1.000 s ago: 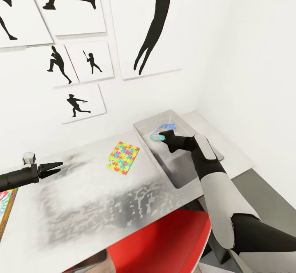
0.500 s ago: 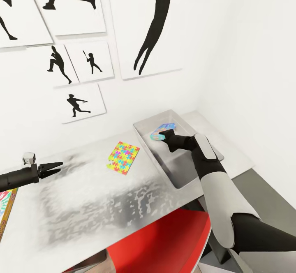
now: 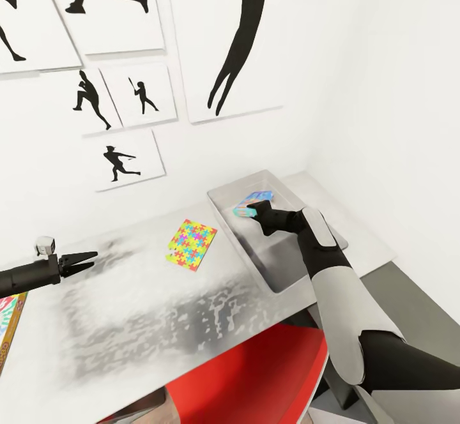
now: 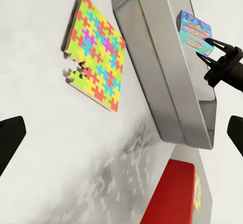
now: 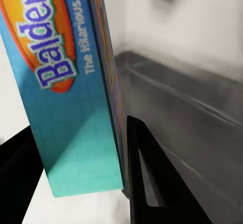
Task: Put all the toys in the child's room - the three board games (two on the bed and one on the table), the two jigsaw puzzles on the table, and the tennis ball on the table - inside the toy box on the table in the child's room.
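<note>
My right gripper (image 3: 251, 209) is shut on a small blue board game (image 3: 253, 200), holding it on edge over the far end of the toy box (image 3: 279, 269). The right wrist view shows that game (image 5: 71, 82), lettered "Balder...", between the two black fingers (image 5: 152, 183), with the grey toy box wall (image 5: 197, 107) behind. One jigsaw puzzle (image 3: 191, 244) lies flat on the table (image 3: 160, 309) just left of the box. My left gripper (image 3: 86, 260) hovers open over the table's left part. The left wrist view takes in the puzzle (image 4: 96, 51), the box (image 4: 167, 72) and the held game (image 4: 195, 30).
A colourful board game (image 3: 9, 325) lies at the table's left edge, cut off by the frame. A red chair (image 3: 255, 373) is tucked under the table's front. Black silhouette pictures (image 3: 128, 156) hang on the wall behind. The white wall closes off the right end.
The right gripper with the blue board game has stayed in place over the toy box. The left arm and the puzzle have not moved.
</note>
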Robot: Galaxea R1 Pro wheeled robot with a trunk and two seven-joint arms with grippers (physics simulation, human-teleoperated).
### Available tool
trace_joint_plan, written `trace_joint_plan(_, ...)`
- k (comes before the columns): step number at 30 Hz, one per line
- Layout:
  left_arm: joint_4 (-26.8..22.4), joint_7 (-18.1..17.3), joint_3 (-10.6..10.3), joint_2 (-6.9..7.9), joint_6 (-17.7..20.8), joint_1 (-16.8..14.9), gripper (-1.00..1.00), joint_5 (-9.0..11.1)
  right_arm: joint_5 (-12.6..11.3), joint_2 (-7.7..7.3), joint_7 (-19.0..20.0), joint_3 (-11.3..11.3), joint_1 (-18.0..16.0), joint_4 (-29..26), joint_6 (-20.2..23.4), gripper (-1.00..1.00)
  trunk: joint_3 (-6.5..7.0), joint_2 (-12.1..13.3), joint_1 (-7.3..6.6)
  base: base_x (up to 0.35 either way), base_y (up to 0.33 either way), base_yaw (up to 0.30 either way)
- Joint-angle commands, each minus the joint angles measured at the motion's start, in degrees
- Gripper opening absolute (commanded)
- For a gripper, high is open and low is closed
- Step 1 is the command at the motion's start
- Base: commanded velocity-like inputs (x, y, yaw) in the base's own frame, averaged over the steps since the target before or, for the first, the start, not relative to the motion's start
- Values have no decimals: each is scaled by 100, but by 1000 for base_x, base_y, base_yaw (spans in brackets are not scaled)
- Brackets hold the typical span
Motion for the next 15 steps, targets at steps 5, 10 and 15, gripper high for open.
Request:
trace_joint_plan(5, -8, -53, 5, -1, 58, -6, 100, -65, -56, 0, -56, -20, -15, -8, 8, -100, -50, -11, 3, 0, 0, 0)
trace_joint_plan(10, -17, -53, 15, 76, 58, -6, 100, -53, -52, -4, -54, -21, -16, -5, 8, -100, -96, -11, 3, 0, 0, 0)
trace_joint_plan(15, -20, -53, 19, 93, 58, -6, 100, -51, -52, -5, -52, -22, -17, -6, 8, -100, -142, -11, 3, 0, 0, 0)
